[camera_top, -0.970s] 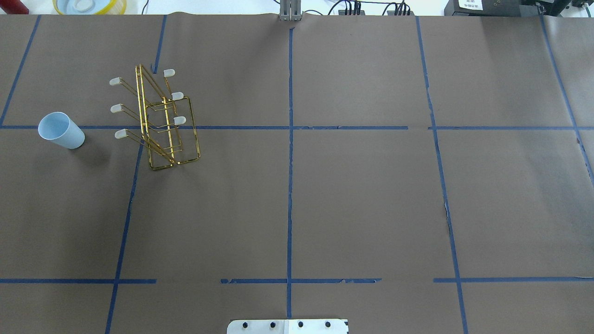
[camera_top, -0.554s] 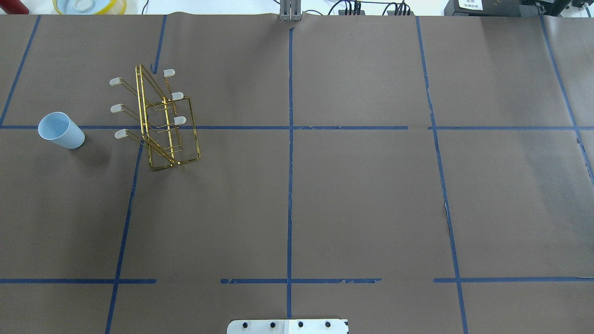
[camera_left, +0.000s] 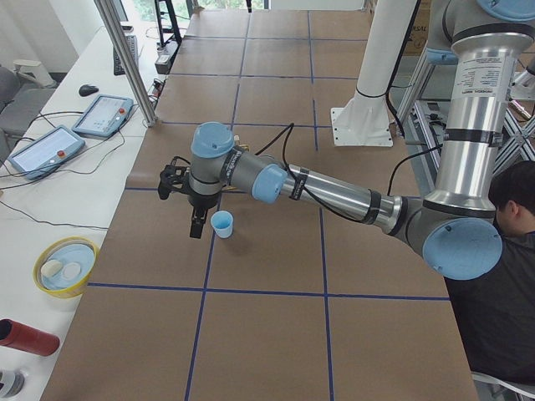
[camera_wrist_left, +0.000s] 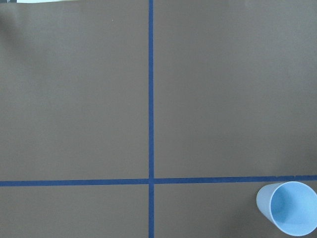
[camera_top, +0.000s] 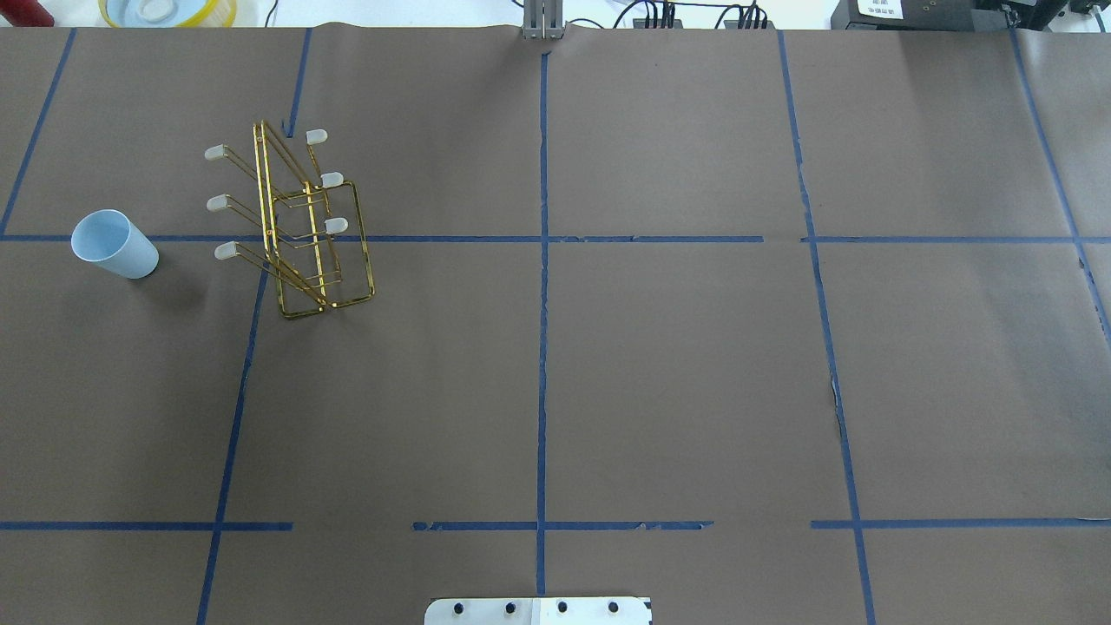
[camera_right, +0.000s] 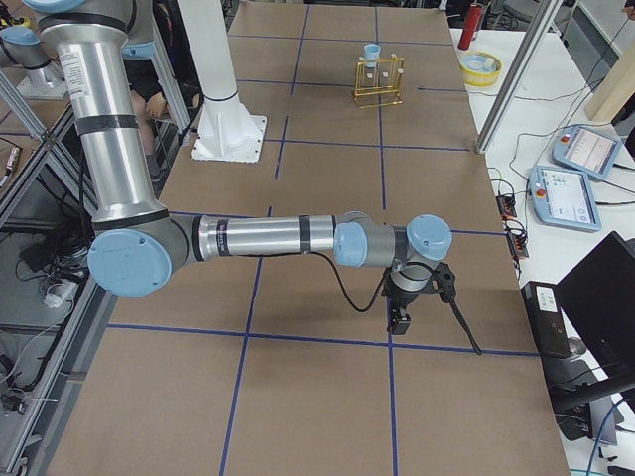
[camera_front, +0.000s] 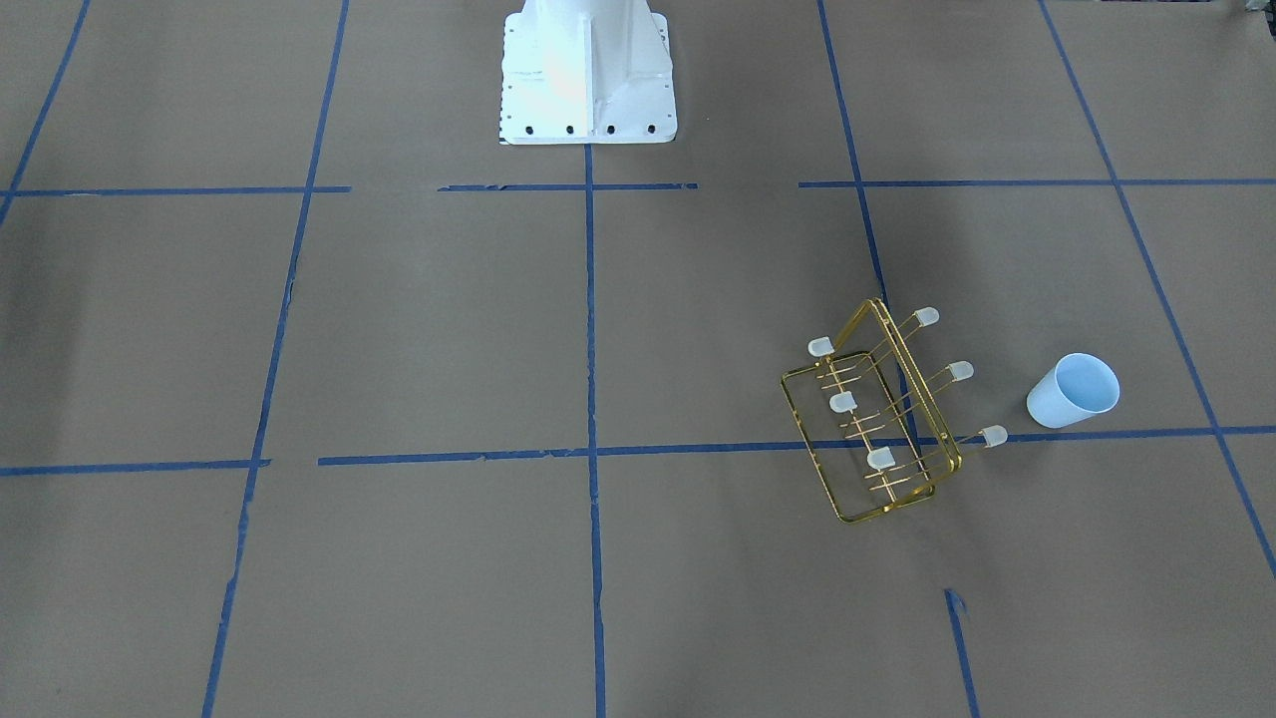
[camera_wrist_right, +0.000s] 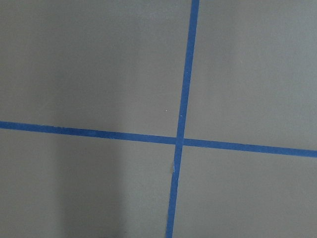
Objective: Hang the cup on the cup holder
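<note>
While the overhead view shows only the task's things, the pale blue, handleless cup point(camera_top: 115, 244) stands upright on the brown tabletop point(camera_top: 677, 365), at nine o'clock of the gold wire cup holder point(camera_top: 268, 217), apart from it. Only the end views show the arms: the left gripper point(camera_left: 194, 221) is near the cup, the right gripper point(camera_right: 400, 317) well apart. I cannot tell whether either gripper is open or closed. Blue tape point(camera_top: 542, 347) grids the tabletop.

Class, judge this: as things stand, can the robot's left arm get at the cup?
Probably yes. In the left side view the left gripper appears to hang close to the cup, which stands upright, mouth up, apart from the cup holder, with nothing seen between gripper and cup.
</note>
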